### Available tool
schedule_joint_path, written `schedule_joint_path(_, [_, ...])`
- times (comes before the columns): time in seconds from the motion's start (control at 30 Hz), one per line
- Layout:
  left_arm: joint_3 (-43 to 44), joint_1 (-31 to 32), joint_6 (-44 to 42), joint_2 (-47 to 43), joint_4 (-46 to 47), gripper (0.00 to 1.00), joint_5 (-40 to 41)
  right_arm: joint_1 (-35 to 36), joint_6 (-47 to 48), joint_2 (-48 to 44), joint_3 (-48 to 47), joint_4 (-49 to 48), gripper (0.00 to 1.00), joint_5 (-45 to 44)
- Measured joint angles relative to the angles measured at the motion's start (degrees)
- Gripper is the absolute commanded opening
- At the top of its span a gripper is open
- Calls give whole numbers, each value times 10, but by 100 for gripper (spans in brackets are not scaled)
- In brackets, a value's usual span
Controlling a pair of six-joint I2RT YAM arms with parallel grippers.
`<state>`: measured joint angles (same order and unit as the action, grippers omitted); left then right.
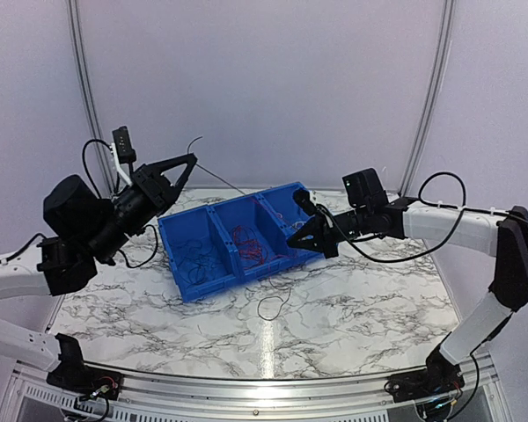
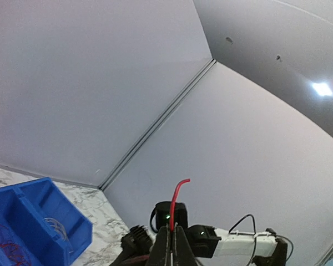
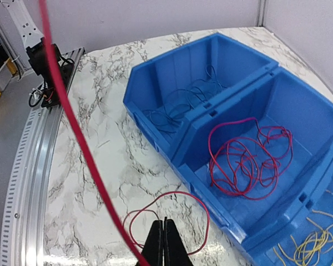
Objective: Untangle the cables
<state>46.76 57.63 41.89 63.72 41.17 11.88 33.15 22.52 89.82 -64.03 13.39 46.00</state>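
Observation:
The cables are thin wires. My left gripper is raised left of the blue bin and is shut on a red cable, whose short end sticks up past the tips. That cable runs taut across the right wrist view, passing the left side of my right gripper. The right gripper is shut above the table by the bin's front, with nothing visible between its tips. Under it, a loose red loop lies on the marble. The bin holds dark blue cables, red cables and yellow cables.
The three-compartment bin sits at an angle mid-table. The loop on the marble lies in front of it. Grey walls close in behind and to both sides. A metal rail runs along the near edge. Thick black arm cables hang by the right arm.

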Motion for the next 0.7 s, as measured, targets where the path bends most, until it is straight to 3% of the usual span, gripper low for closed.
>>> schedule_joint_path(0.2, [2,3,-113,-98,-154,0,90,-19,3,-19,6,-20,0,31])
schedule_joint_path(0.33, [21,1,-159,-104,-197,0,132,-27,2,-16,-58,11,0,31])
schedule_joint_path(0.5, [121,-3,-188,-47,-204,0,143,-30,-11,33,-271,67,0,28])
schedule_joint_path(0.7, [177,-3,-202,30,-206,0,144,-20,-11,107,-500,81,0,-2])
